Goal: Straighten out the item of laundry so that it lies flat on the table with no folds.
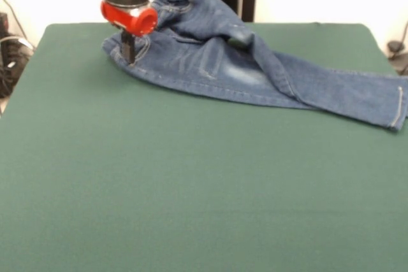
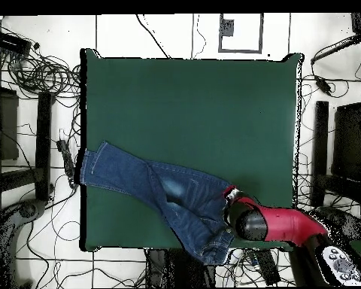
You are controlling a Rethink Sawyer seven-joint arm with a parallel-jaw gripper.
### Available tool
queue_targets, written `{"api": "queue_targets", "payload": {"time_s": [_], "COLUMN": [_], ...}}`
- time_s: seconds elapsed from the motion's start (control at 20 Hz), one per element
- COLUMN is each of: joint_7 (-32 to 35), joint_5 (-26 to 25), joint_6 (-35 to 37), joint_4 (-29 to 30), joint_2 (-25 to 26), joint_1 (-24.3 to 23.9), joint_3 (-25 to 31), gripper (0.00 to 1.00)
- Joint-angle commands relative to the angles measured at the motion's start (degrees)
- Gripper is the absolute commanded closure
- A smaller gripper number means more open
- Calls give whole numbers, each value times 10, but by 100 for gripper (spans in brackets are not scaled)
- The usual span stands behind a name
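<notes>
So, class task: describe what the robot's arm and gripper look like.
The arm is red with a rounded black end section. In the front view, a black cylinder sits above a bright red collar; below it, the gripper shows as a slim dark piece. Cables are visible around the table.

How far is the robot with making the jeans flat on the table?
Done: little. The jeans are bunched at the waist, with folds, and one leg end reaches the edge of the table. In hand: the gripper is down at the waistband. Left: spreading out the waist and legs.
</notes>
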Motion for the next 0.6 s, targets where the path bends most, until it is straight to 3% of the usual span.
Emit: {"api": "queue_targets", "payload": {"time_s": [0.05,0.3,0.6], "joint_7": [-126,-108,34], "joint_5": [-23,-7,51], "joint_6": [81,101,79], "joint_4": [-69,-50,28], "joint_2": [-27,-19,-49], "joint_1": [4,-15,50], "joint_3": [99,129,81], "gripper": [100,100,100]}}
